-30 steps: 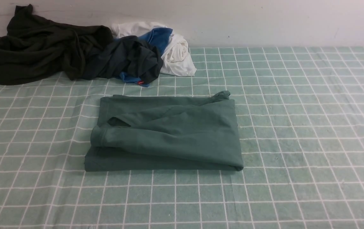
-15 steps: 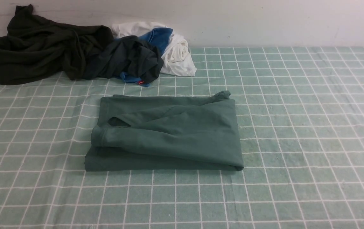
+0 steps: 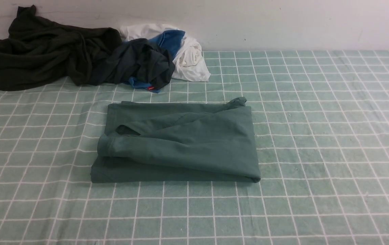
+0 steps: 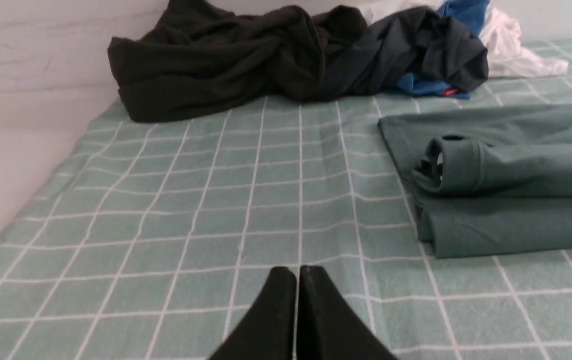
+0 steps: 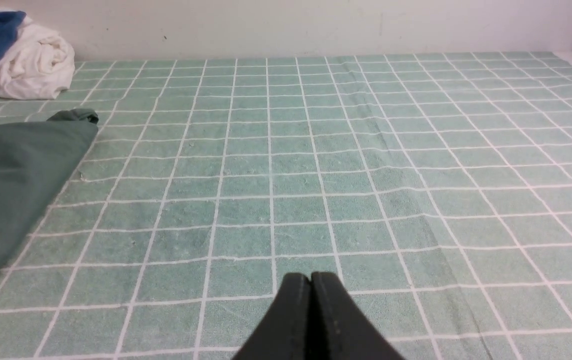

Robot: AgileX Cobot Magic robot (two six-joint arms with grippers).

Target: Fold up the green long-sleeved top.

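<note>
Since the green top (image 3: 177, 143) already lies folded into a compact rectangle near the middle of the counter (image 3: 317, 136), the fold is judged finished, and the step in hand is best done by keeping both arms clear of it. The left pincer (image 4: 297, 272) and right pincer (image 5: 311, 279) are each pressed together, pinching nothing, low over bare cloth on either side. One cuff sits rolled on the top's left edge. Wide open room is offered to the right; the pile of clothes (image 3: 79, 58) crowds the far left corner.
</note>
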